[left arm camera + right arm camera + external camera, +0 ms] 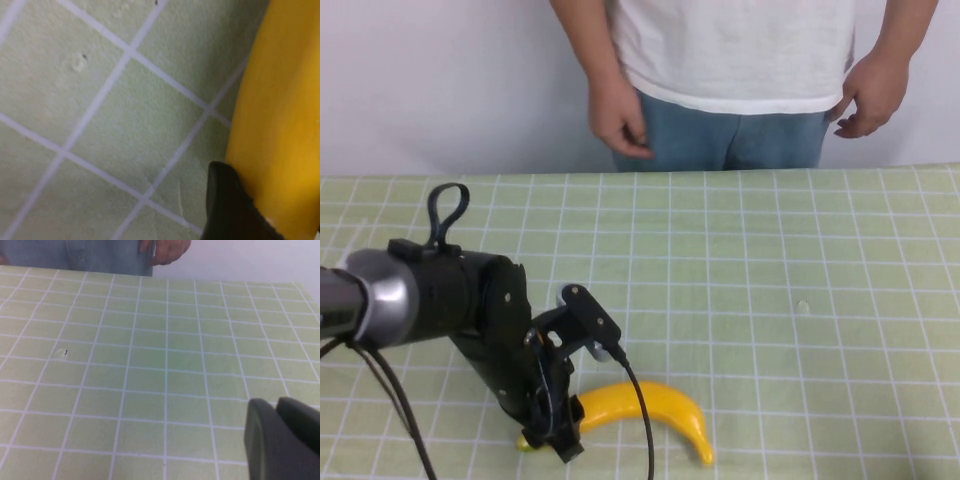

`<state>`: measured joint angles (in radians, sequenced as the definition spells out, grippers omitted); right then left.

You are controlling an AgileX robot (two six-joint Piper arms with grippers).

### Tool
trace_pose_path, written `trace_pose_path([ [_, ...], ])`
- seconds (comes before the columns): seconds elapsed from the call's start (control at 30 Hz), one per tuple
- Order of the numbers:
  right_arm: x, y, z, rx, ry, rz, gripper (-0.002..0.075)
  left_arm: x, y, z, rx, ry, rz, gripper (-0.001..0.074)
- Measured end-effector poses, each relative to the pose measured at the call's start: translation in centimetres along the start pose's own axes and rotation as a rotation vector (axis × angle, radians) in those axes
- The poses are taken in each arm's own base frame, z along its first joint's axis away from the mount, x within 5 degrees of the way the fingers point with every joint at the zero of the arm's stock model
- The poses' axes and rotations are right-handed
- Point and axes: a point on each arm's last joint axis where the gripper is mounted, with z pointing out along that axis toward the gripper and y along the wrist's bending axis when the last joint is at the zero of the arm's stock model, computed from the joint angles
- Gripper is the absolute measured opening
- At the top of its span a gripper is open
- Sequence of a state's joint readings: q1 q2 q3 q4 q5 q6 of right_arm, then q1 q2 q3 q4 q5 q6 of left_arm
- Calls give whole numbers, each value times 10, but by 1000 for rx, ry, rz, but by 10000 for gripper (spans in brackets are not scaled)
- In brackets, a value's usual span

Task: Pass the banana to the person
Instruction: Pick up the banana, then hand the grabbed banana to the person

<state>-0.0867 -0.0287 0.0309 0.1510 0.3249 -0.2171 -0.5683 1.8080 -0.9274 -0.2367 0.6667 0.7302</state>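
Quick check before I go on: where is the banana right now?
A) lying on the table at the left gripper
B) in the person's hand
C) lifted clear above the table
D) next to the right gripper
A: the banana lies on the green gridded table with the left gripper down at its left end; the person's hands hang empty, and the right gripper is over bare table.

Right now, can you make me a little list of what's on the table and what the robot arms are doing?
banana: lying on the green checked table, near the robot's edge
left gripper: down at the banana's left end, one finger against it
right gripper: raised over bare table, away from the banana
person: standing behind the far edge, hands down
handover: not done yet
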Motion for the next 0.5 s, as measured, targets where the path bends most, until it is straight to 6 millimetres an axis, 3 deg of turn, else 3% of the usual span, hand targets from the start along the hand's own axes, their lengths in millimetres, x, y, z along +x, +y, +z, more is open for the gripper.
trace_pose_path([
  [0.23,0,0,0,0,0,0,-7,-5,-4,-48,-94,-142,17,280],
  [0.5,0,0,0,0,0,0,-7,-7,-15,-141,-329,-541,-43,280],
])
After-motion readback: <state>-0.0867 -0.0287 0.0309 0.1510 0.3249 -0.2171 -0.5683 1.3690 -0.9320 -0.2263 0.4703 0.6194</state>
